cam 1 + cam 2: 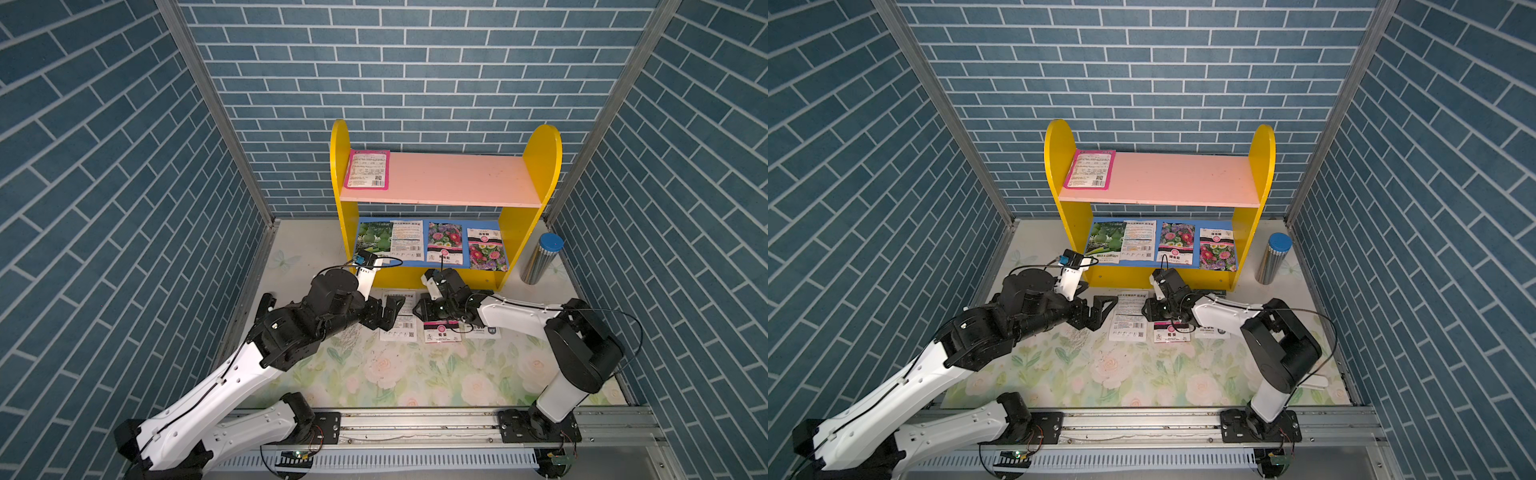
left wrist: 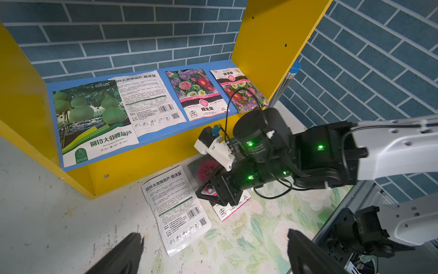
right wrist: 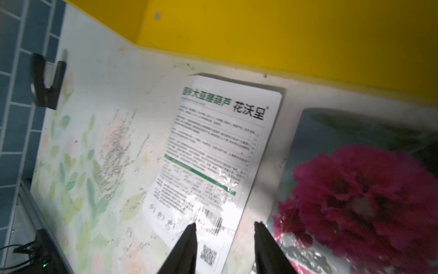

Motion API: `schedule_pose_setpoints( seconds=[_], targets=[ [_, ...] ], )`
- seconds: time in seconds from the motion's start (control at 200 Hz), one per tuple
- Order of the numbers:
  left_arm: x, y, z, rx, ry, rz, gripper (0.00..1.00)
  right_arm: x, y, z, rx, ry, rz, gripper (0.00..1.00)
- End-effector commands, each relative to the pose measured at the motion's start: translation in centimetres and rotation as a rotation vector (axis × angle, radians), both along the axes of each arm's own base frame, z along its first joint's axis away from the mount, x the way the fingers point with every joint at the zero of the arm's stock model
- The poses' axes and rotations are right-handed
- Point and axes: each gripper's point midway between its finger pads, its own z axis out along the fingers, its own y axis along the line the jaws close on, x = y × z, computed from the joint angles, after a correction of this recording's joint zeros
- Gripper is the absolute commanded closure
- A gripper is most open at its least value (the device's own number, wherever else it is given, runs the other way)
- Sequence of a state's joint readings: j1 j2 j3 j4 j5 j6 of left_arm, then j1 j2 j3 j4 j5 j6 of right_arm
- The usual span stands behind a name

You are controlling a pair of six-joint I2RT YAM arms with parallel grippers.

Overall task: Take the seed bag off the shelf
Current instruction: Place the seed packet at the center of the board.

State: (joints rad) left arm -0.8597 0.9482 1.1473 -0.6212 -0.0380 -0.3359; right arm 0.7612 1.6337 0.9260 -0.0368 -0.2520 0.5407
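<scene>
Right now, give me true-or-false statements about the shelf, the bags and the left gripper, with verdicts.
1. One seed bag lies on the pink upper board. True.
2. The blue lower board is bare. False: four bags lie on it, the gourd bag among them.
3. The left gripper is shut on a bag. False: it is open and empty.
4. A white bag lies on the table in front of the shelf. True.
5. The metal cylinder stands on the upper board. False: it stands on the table beside the shelf.
</scene>
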Motion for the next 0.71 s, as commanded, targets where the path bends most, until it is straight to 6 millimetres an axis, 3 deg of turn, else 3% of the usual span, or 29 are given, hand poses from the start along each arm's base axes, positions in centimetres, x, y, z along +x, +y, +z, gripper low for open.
schedule_pose_setpoints(
  seconds=[0.0, 0.085, 0.23, 0.405, 0.555, 0.7],
  targets=[
    [0.6, 0.0, 0.8, -0.017, -0.021, 0.023, 0.0, -1.3, 0.0, 3.7, 0.053, -0.091, 0.085, 0.55],
    [0.9, -0.3, 1.2, -0.019, -0.029, 0.025, 0.0, -2.4, 0.0, 6.5, 0.113, -0.133, 0.134, 0.51],
    [1.8, -0.7, 2.9, -0.039, -0.069, 0.043, 0.0, -4.2, -0.7, 11.9, 0.204, -0.238, 0.197, 0.37],
    [2.9, -1.7, 6.2, -0.076, -0.141, 0.04, 0.0, -6.1, -2.3, 19.7, 0.274, -0.408, 0.243, 0.0],
    [4.2, -3.2, 9.7, -0.096, -0.208, 0.026, 0.0, -7.0, -4.0, 26.1, 0.322, -0.561, 0.231, 0.0],
    [6.0, -4.4, 13.3, -0.102, -0.276, 0.049, 0.0, -7.3, -5.2, 30.8, 0.353, -0.687, 0.203, 0.0]
  ],
)
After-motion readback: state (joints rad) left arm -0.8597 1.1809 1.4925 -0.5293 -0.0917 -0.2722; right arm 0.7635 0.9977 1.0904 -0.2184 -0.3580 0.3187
